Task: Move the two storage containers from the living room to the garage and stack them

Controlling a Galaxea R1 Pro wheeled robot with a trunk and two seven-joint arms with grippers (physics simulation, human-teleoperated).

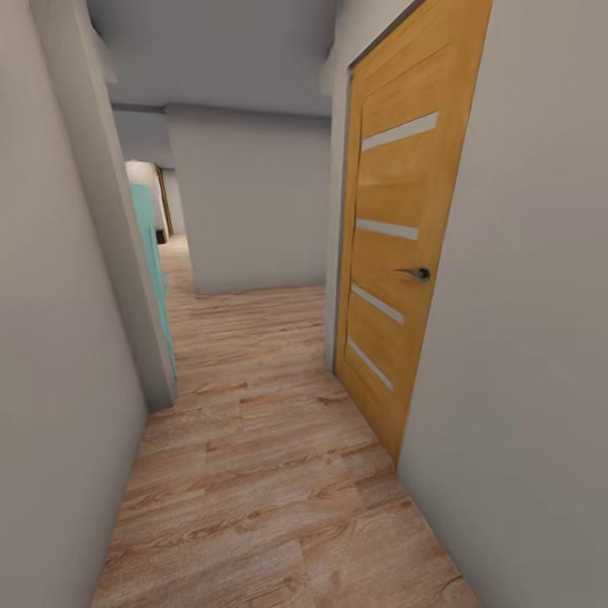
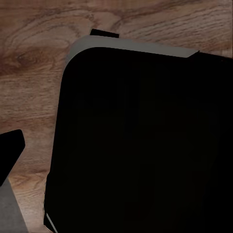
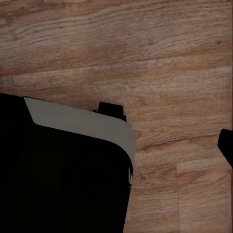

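The two storage containers are out of view. I am in a narrow hallway with a light wood plank floor (image 1: 253,473). In the left wrist view, my left gripper's dark fingertip (image 2: 9,150) pokes in at the frame's edge over the planks, beside the black, grey-rimmed robot base (image 2: 145,145). In the right wrist view, my right gripper's fingertip (image 3: 227,145) also sits at the frame's edge, with bare planks between it and the base (image 3: 63,179). Each fingertip is far from its frame's middle and nothing is held.
An orange-wood door (image 1: 405,228) with pale stripes and a dark handle (image 1: 418,273) stands shut in the right wall. A white wall (image 1: 253,203) blocks the corridor ahead, which continues past it on the left. A teal panel (image 1: 152,253) shows behind the left wall's corner.
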